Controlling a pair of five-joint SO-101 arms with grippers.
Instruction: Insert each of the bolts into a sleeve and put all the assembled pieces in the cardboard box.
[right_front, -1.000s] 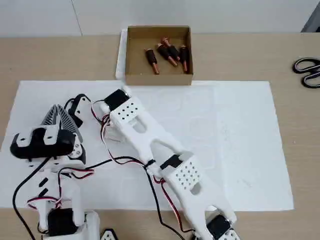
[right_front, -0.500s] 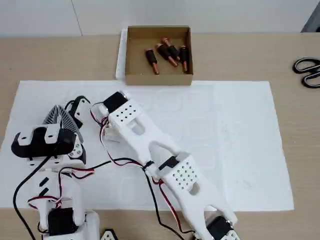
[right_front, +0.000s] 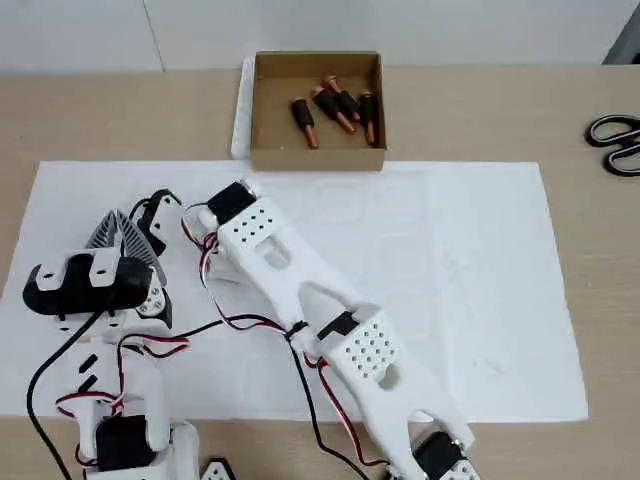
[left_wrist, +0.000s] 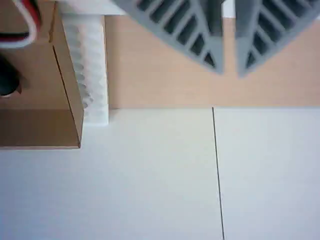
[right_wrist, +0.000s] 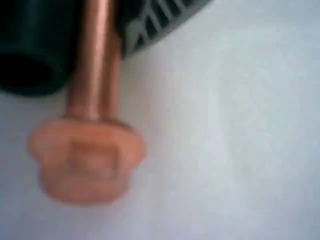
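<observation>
**High view**
- Cardboard box (right_front: 315, 158): at the far middle of the bench (right_front: 100, 110), just beyond a white paper sheet (right_front: 470, 280).
- Contents of the box: four assembled pieces (right_front: 335, 105), dark bodies with copper ends. They lie close together across the middle and right of the box floor.
- White ribbed strip (right_front: 240, 110): touching the box's left wall.
- Scissors (right_front: 615, 143): on the bench at the right edge, well apart from the box.
- Left gripper (right_front: 118, 222): grey, over the left part of the sheet, pointing to the far side, left of the box and well short of it.
- Right gripper (right_front: 160, 212): just beside the left one, at the end of the white arm that lies slantwise across the sheet.

**Left wrist view**
- Fingers (left_wrist: 200, 35): grey and ribbed, all but together, with a narrow slit between the tips and nothing in it.
- Behind them: bare bench and the edge of the sheet.
- A corner of the box, with the strip against it, stands off to one side, apart from the fingers.

**Right wrist view**
- Bolt (right_wrist: 89, 155): copper, very near the camera, its broad head toward it, over the white sheet.
- The shaft runs away from the head between a black sleeve (right_wrist: 27, 47) on one side and a grey ribbed part of the right gripper on the other, close against both.
- The sleeve's open mouth faces the camera, and the shaft passes beside that mouth.
- Whether this gripper's fingers are clamped on the bolt or apart cannot be told.
</observation>
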